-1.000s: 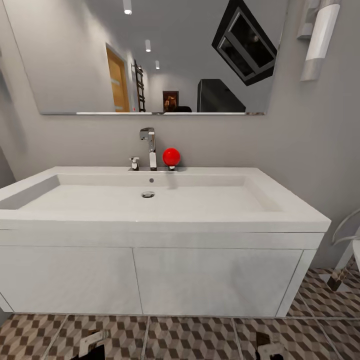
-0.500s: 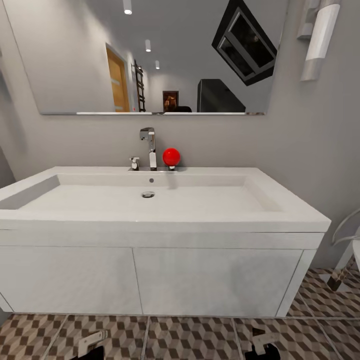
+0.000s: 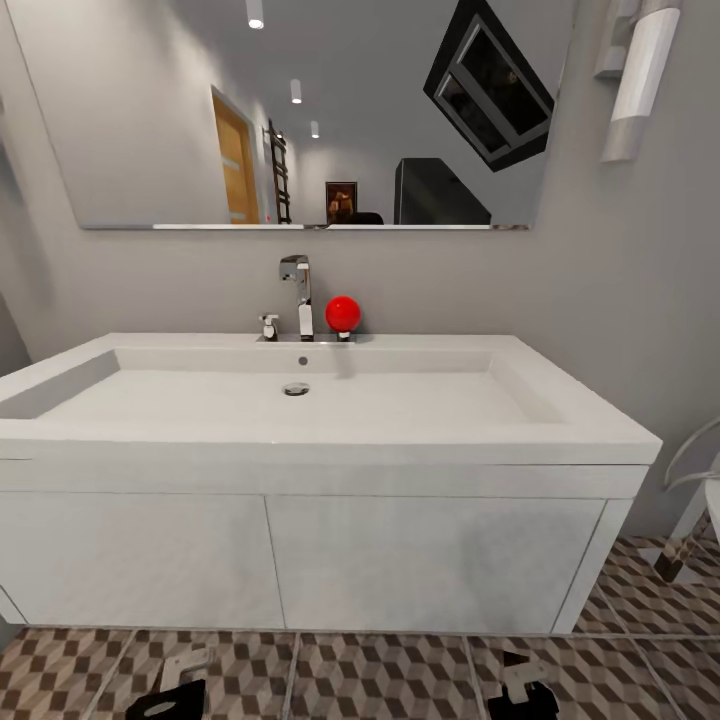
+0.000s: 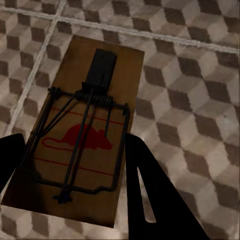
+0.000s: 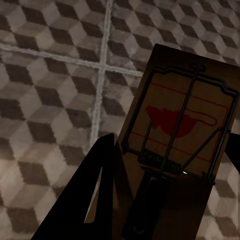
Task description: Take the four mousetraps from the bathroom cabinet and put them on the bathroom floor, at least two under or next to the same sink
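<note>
A brown wooden mousetrap with a red mouse print and dark wire lies between the dark fingers of my left gripper, which is shut on it just over the bathroom floor. My right gripper is shut on a second mousetrap over the same cube-pattern tiles. In the head view the left gripper and right gripper sit low in front of the white sink. The cabinet is in view.
The sink's white vanity with two door fronts stands straight ahead against the grey wall, with a chrome faucet and a red ball on its back edge. A mirror hangs above. A white fixture stands at the right edge.
Both grippers have risen a little into the head view's lower edge, and the right one has shifted slightly left. The camera and the sink have not moved.
</note>
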Available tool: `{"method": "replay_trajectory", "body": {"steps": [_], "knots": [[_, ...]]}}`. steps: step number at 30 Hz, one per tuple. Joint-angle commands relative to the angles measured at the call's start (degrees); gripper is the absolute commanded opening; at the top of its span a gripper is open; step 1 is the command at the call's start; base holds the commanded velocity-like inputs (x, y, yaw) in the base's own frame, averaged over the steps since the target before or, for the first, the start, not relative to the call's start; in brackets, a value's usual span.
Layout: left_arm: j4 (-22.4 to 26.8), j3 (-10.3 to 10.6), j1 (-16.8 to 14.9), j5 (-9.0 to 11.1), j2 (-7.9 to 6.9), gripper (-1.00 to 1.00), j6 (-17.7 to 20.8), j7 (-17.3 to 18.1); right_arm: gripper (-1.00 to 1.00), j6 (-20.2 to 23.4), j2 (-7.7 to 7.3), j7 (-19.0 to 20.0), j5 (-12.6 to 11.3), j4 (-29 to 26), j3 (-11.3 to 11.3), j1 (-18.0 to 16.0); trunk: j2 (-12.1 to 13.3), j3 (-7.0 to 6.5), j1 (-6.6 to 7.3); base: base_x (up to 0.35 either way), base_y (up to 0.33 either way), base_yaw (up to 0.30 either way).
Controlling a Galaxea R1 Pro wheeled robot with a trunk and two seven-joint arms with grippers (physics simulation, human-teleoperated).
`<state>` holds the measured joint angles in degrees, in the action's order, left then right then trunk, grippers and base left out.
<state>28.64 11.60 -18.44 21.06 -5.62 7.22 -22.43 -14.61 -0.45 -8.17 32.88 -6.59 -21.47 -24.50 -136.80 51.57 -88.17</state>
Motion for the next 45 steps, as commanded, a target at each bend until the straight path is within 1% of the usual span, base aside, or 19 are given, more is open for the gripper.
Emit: {"method": "replay_trajectory", "body": {"steps": [1,3,5,6,7,9,10,12,13,14,16,20,36,45], "knots": [[0.2,0.5,0.0,0.2,0.09,-1.0,-0.3,-1.6,-1.0,-0.2,0.04,-0.1,0.5,0.1,-0.5,-0.1,0.0,0.06,0.01,0.0,0.0,0.0],[0.3,0.3,0.0,0.3,0.32,-1.0,-1.9,-2.9,-1.0,0.6,0.08,-0.3,0.4,0.2,-0.4,-0.1,0.0,0.06,0.01,0.0,0.0,0.0],[0.2,0.3,0.0,0.3,0.39,-1.0,-2.4,-3.2,-1.0,3.3,0.37,-1.6,0.6,0.1,-0.4,-0.2,0.0,0.06,0.01,0.0,0.0,0.0],[0.2,0.3,0.0,0.4,0.42,-1.0,-2.6,-3.3,-1.0,5.0,0.79,-2.9,0.6,0.0,-0.4,-0.2,0.0,0.06,0.01,0.0,0.0,0.0],[0.2,0.3,0.0,0.3,0.46,-1.0,-2.7,-3.3,-1.0,5.4,0.98,-3.2,0.7,0.1,-0.4,-0.3,0.0,0.06,0.01,0.0,0.0,0.0],[0.2,0.4,0.0,0.3,0.53,-1.0,-2.8,-3.1,-1.0,5.0,1.19,-3.3,0.7,0.1,-0.3,-0.3,0.0,0.06,0.01,0.0,0.0,0.0],[0.2,0.4,0.0,0.3,0.55,-1.0,-3.0,-2.3,-1.0,3.6,1.24,-2.8,0.7,0.1,-0.2,-0.3,0.0,0.06,0.01,0.0,0.0,0.0],[0.1,0.4,0.0,0.2,0.51,-1.0,-3.8,0.0,-1.0,2.3,1.25,-1.6,0.7,0.2,-0.2,-0.3,0.0,0.06,0.01,0.0,0.0,0.0],[0.0,0.4,0.0,0.0,0.49,-1.0,-5.1,1.6,-1.0,1.9,1.24,-0.9,0.7,0.2,-0.2,-0.3,0.0,0.06,0.01,0.0,0.0,0.0],[-0.2,0.4,0.0,-0.1,0.47,-1.0,-5.9,2.3,-1.0,1.7,1.26,-0.8,0.7,0.2,-0.2,-0.3,0.0,0.06,0.01,0.0,0.0,0.0],[-0.5,0.4,0.0,-0.3,0.49,-1.0,-7.2,2.8,-1.0,1.8,1.25,-0.8,0.8,0.2,-0.2,-0.3,0.0,0.06,0.01,0.0,0.0,0.0],[-0.6,0.4,0.0,-0.3,0.57,-1.0,-7.5,2.9,-1.0,1.5,1.24,-0.7,0.9,0.2,-0.2,-0.3,0.0,0.06,0.01,0.0,0.0,0.0],[-0.8,0.3,0.0,-0.2,0.52,-1.0,-7.3,2.7,-1.0,1.1,1.24,-0.7,1.0,0.1,-0.2,-0.3,-6.4,2.93,-3.5,0.0,0.0,0.0],[-0.8,0.2,0.0,-0.2,0.52,-1.0,-7.4,2.8,-1.0,1.1,1.24,-0.7,1.0,-0.2,-0.2,-0.3,-6.6,4.92,-3.73,0.0,0.0,0.0]]}}
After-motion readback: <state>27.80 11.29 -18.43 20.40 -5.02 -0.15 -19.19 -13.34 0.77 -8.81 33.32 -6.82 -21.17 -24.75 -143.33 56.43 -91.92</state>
